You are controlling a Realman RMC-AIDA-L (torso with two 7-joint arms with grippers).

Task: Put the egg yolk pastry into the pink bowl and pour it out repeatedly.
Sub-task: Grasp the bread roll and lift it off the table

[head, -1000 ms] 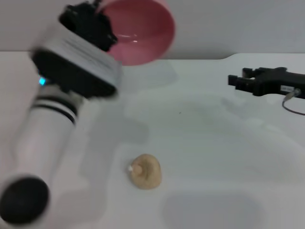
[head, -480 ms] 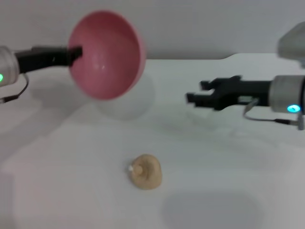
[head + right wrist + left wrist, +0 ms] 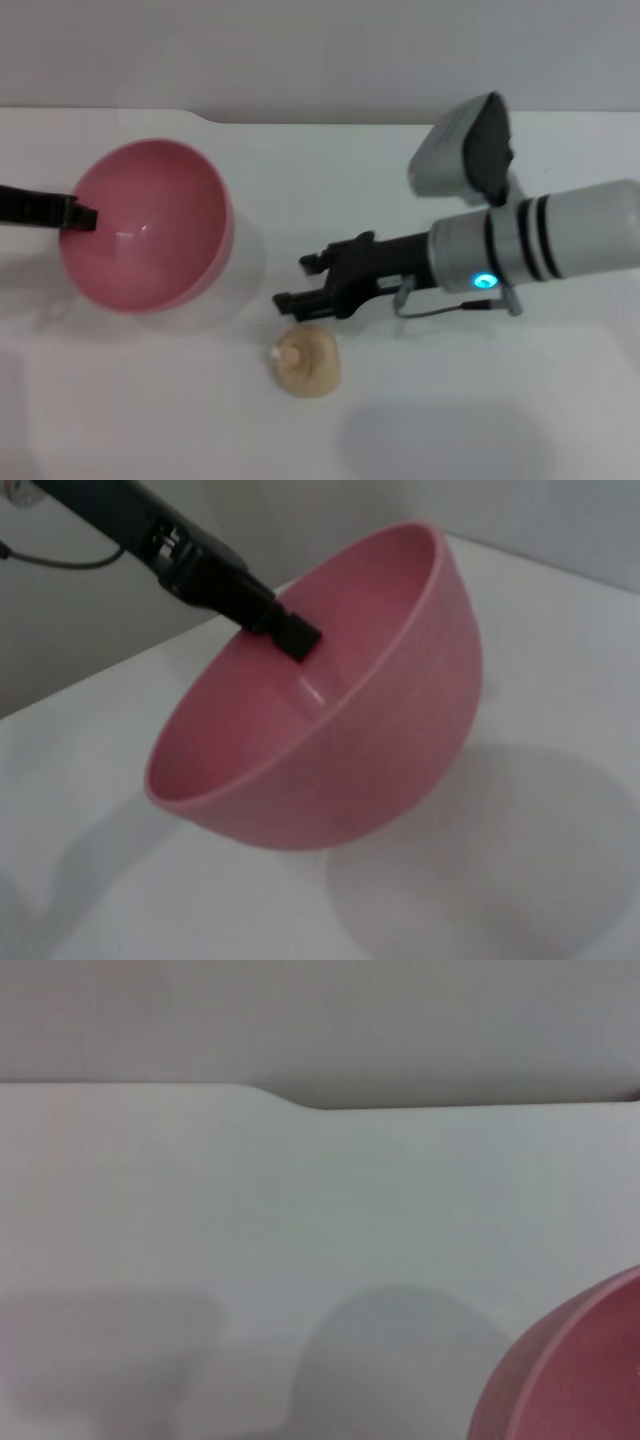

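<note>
Now reaching in from the robot's right: right gripper (image 3: 298, 282), black fingers spread apart, hovering just above and slightly behind the egg yolk pastry (image 3: 306, 360), not visibly touching it. Behind the fingers, a black wrist section, then a white forearm with dark bands and a small lit cyan dot, a grey camera block mounted on top.

Over on the robot's left: left gripper (image 3: 82, 216), pinched onto the near-left rim of the pink bowl (image 3: 147, 226), one finger tip showing inside the rim as a small black block. Seen again in the right wrist view, same left gripper (image 3: 282, 627) clamped on the pink bowl (image 3: 340, 740) at its rim, the dark arm running away behind it with a thin cable beside it. Bowl held tilted, mouth turned toward the camera and the left, lifted off the white table (image 3: 460, 420), soft shadow cast below; nothing inside it.

Pastry lying on the table, in front of and to the right of the bowl, apart from it, crease and a pale spot on top.

Only a curved edge of the pink bowl (image 3: 575, 1380) showing in the left wrist view, over bare table and its shadow.
</note>
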